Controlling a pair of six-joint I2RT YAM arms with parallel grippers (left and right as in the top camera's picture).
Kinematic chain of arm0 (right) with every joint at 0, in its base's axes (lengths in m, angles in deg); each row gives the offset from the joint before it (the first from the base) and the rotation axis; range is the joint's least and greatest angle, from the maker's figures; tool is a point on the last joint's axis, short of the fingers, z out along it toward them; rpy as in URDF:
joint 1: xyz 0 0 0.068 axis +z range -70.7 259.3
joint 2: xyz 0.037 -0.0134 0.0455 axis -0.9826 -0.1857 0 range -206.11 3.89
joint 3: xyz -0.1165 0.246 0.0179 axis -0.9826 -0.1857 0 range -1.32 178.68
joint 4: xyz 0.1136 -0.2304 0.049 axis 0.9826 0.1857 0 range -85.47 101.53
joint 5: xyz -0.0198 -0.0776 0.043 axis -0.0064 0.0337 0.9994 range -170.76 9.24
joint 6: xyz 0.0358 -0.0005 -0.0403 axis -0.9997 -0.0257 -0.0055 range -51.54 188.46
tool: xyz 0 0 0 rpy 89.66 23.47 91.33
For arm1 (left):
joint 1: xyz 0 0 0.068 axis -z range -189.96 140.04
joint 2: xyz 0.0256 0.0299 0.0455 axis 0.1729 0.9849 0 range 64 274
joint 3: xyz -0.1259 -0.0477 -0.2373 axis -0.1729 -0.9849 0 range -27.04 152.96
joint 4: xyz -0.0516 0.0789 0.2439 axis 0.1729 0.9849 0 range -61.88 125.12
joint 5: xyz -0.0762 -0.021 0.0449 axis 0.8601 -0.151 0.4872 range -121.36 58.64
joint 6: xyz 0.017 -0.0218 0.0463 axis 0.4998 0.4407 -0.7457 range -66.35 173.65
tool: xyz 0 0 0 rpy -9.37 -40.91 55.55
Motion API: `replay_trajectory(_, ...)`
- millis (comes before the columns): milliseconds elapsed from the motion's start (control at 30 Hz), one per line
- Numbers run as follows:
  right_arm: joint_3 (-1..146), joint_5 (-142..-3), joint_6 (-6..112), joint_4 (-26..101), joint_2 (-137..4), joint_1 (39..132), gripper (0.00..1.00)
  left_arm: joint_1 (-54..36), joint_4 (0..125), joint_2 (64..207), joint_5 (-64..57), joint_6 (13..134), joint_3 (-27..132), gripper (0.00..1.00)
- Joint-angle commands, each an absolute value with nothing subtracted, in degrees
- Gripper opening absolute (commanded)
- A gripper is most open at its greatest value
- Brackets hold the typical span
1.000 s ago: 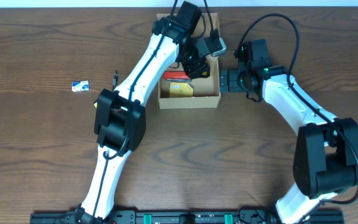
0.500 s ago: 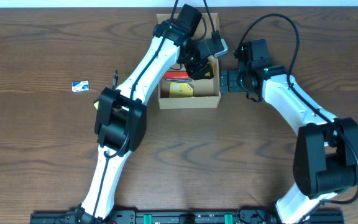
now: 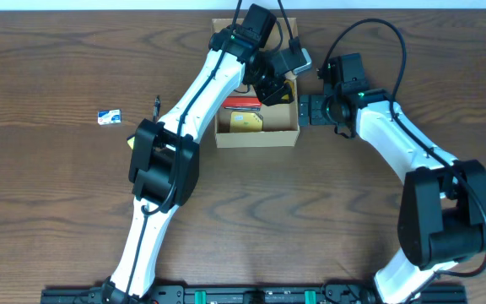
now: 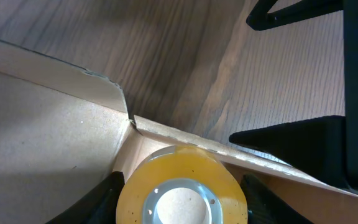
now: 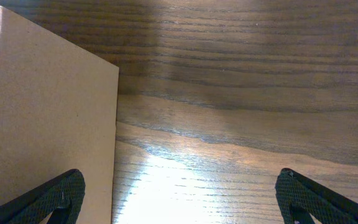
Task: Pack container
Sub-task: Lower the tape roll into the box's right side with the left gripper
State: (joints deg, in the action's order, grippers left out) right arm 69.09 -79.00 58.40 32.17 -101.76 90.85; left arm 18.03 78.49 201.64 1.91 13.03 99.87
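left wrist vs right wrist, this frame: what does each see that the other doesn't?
Left wrist only: a yellow tape roll gripped in the left tool, over an inside corner of the container, with the inner walls showing.
Right wrist only: the container's plain outer wall from outside, and the right tool open with nothing between its fingers.
Both: the cardboard container and the wood table. The black shapes at the right edge of the left wrist view are probably the right tool too.
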Motion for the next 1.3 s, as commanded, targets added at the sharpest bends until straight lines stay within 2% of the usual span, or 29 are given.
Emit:
replay_trajectory(0,69.1,-78.8,57.8,32.2,-101.8,90.6,0.99,18.2,78.3,202.5,3.2,14.5,99.7,0.32)
replay_trajectory(433,69.1,-78.8,57.8,32.2,-101.8,90.6,0.99,18.2,78.4,202.5,3.2,16.5,99.7,0.48)
replay_trajectory(900,69.1,-78.8,57.8,32.2,-101.8,90.6,0.99,18.2,78.4,202.5,3.2,20.2,99.7,0.53)
replay_trajectory(1033,69.1,-78.8,57.8,32.2,-101.8,90.6,0.99,18.2,78.6,202.5,3.2,22.4,99.7,0.62)
replay_trajectory(1267,69.1,-78.8,57.8,32.2,-101.8,90.6,0.99,18.2,79.3,202.5,3.1,24.6,99.7,0.63)
